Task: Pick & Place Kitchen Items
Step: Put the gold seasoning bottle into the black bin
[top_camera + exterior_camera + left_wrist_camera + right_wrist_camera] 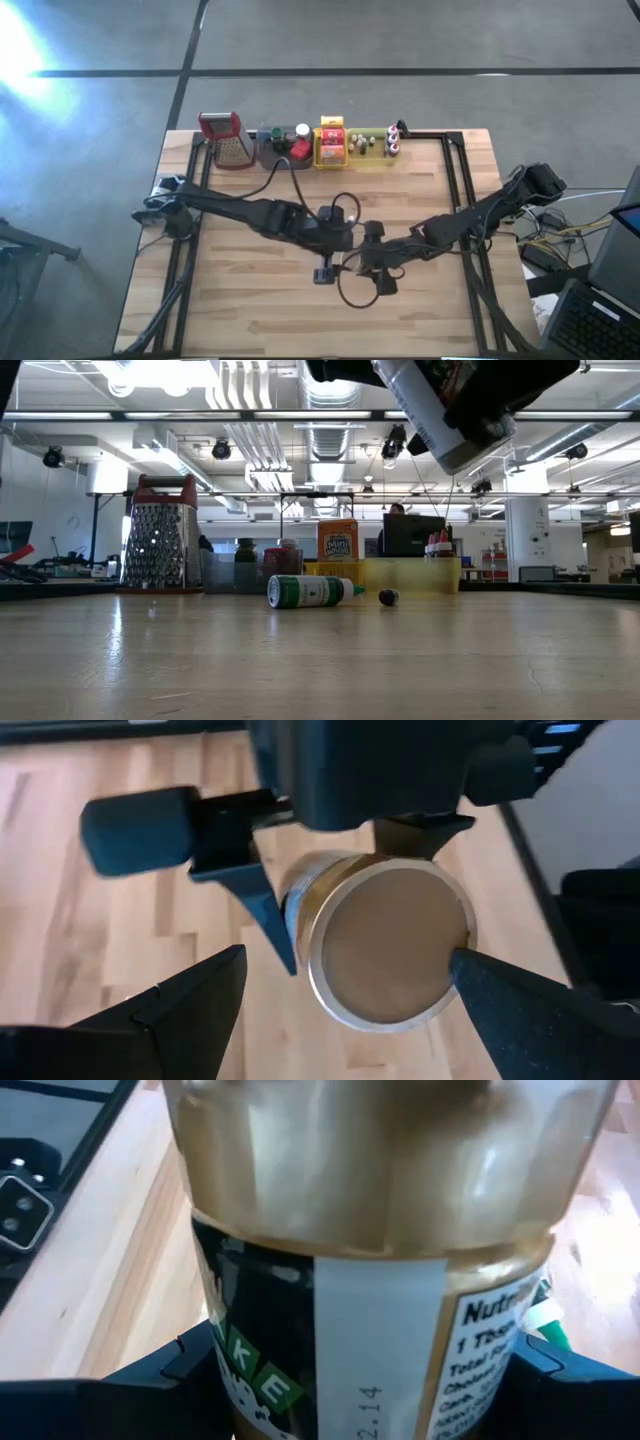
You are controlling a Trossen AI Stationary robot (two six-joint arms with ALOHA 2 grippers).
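Note:
A jar (380, 1280) with a golden filling and a black-and-white label hangs over the table's middle, with my right gripper (365, 1370) shut on it. In the low view the jar (445, 415) is high up and tilted. Its lid end is hidden. My left gripper (345, 970) is open, with one finger on each side of the jar's round lid (385, 955). A green-labelled bottle (305, 592) lies on its side on the wood, with a small dark cap (388, 597) beside it. My right gripper pinches the jar's labelled body (260, 1380) between its two fingers, which lie across the jar. The jar is lifted clear of the table and tilted, its lid pointing away from this gripper toward the left one. My left gripper has one fingertip (480, 975) at the lid's rim; I cannot tell whether it touches.
Along the far edge stand a red-topped grater (225, 140), a grey tray (268, 152), a yellow tray (332, 158) and a green tray (372, 160), all three holding small items. Bare wood lies toward the near edge (300, 320).

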